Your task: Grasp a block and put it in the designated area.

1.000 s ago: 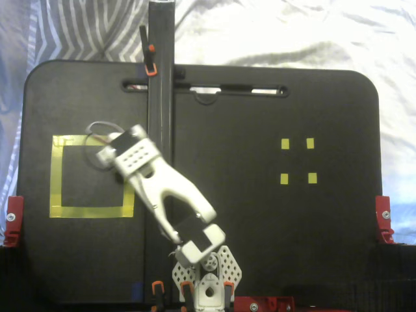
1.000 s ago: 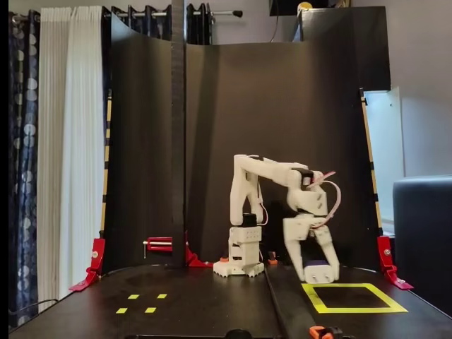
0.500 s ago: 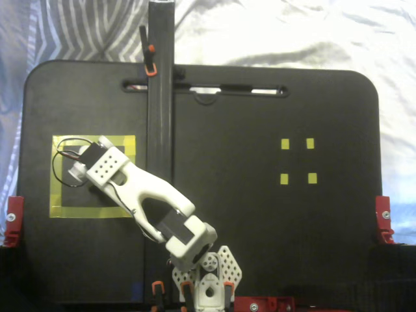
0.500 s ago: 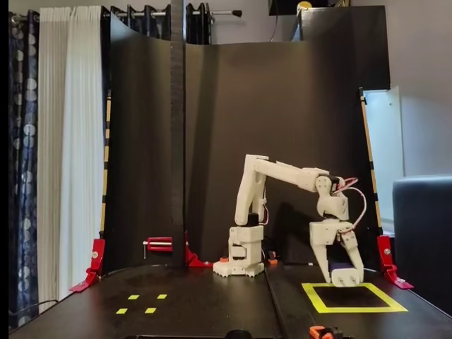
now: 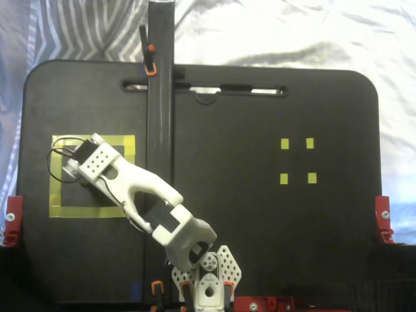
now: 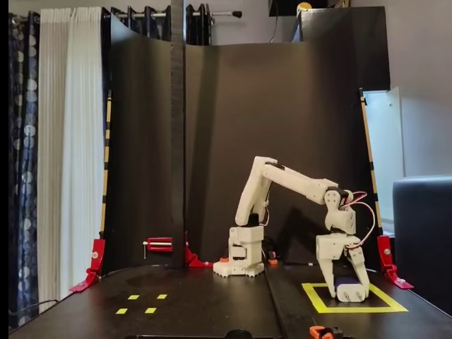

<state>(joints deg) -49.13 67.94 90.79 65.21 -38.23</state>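
From above, the arm (image 5: 130, 188) hides the tool, the block and part of the area (image 5: 58, 211). From the side, the block (image 6: 347, 282) shows white and purple between the fingers (image 6: 362, 282), its two prongs in view.

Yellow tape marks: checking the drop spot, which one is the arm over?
The large yellow square outline; the gripper holds the block there, away from four tiny squares.

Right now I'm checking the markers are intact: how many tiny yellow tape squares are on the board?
4, in a two-by-two cluster right of centre on the board in the top-down fixed view. None looks hidden.
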